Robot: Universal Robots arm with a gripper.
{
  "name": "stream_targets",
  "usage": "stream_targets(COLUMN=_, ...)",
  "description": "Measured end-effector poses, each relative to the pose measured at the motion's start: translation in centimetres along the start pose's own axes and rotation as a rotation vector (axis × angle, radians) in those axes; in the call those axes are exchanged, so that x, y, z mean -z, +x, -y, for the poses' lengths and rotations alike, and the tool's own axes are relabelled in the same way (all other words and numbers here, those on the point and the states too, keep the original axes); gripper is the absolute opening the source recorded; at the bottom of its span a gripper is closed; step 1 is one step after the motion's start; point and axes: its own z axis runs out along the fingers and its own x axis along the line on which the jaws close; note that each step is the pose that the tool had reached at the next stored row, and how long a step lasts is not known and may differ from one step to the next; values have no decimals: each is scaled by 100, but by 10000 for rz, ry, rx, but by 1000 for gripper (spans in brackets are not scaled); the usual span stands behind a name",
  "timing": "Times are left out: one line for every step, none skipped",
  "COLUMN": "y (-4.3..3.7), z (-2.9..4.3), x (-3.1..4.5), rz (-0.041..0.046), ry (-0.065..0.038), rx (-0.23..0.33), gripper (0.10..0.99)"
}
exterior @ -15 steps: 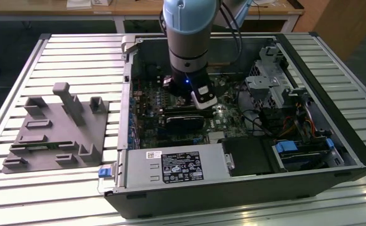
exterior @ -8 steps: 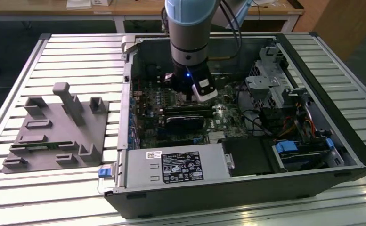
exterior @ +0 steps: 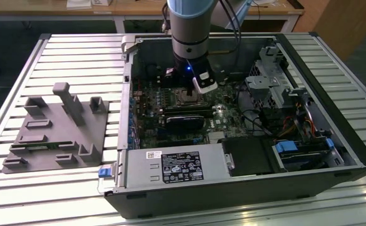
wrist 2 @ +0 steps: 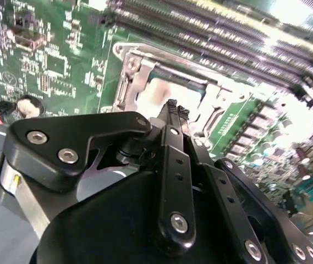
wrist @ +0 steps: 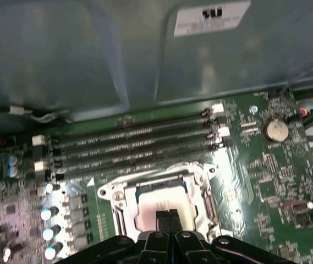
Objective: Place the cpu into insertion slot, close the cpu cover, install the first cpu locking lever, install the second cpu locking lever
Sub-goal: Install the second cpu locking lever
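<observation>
**Fingers pressed together over the seated chip**

Pale silver-beige, the small square cpu (wrist: 164,204) lies in the metal-rimmed insertion slot (wrist: 116,193) on the green circuit board (wrist: 266,170), low at centre in the first wrist view. The silvery square cpu cover (wrist 2: 131,74) frames it. The black gripper (wrist 2: 174,108) hovers just above, fingers (wrist: 162,217) closed together, holding nothing.

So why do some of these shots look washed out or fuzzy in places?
In the second wrist view, glare whitens the memory slots, and the end effector up close looks soft. In the first wrist view, light reflects off the cpu cover while the case wall stays dim and hazy. In the exterior view, the slatted table shines brightly and the case interior sits shadowed.
</observation>
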Motion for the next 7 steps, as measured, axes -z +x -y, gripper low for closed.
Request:
stream_targets(y=0, z=-8, x=-2, rz=3, ry=13, rx=2, gripper=106)
stream_targets(y=0, z=-11, x=-2, rz=4, ry=19, rx=3, gripper=106)
stream_targets(y=0, z=-11, x=-2, rz=3, ry=21, rx=3, gripper=106)
stream_targets(y=1, z=-11, x=-2, rz=4, ry=23, rx=2, gripper=106)
stream_targets(y=1, z=-11, x=-2, rz=5, ry=24, rx=3, gripper=106)
stream_targets(y=1, z=-11, x=-2, rz=5, ry=24, rx=3, gripper=106)
stream_targets(y=1, z=-11, x=-2, rz=5, ry=24, rx=2, gripper=106)
